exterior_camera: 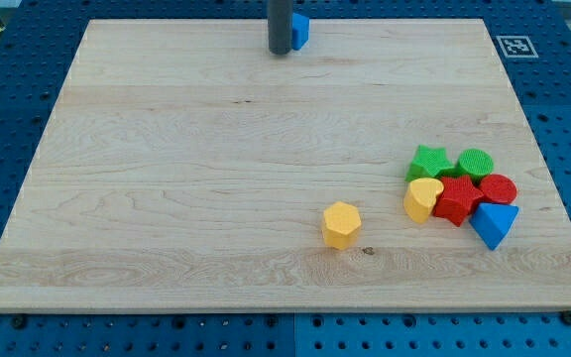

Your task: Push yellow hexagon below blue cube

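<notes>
blue cube half hidden (behind rod)

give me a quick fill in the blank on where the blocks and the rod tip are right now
1. My tip is at the view's top, right beside the ____ cube.
2. The yellow hexagon sits alone, to the view's ____ of the cluster.
3. In the cluster, the yellow heart touches the ____ star.
4. The blue triangle lies at the cluster's ____ right corner.

Missing words: blue; left; red; bottom
</notes>
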Controlling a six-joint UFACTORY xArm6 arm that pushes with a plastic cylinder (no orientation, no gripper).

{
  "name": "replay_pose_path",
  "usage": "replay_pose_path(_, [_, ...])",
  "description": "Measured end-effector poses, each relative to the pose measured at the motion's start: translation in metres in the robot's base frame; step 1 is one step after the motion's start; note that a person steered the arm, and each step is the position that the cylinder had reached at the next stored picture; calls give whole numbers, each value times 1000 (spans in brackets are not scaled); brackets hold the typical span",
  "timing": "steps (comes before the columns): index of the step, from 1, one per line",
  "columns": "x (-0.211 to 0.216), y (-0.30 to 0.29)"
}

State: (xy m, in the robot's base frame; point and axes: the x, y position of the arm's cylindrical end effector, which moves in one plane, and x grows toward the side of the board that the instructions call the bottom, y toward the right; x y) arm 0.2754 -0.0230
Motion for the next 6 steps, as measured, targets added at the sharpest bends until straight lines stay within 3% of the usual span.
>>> replay_pose_path(2, [187, -27])
replay_pose_path(3, [265, -17])
replay_pose_path(4, [317, 17])
replay_pose_path(6, [277, 60])
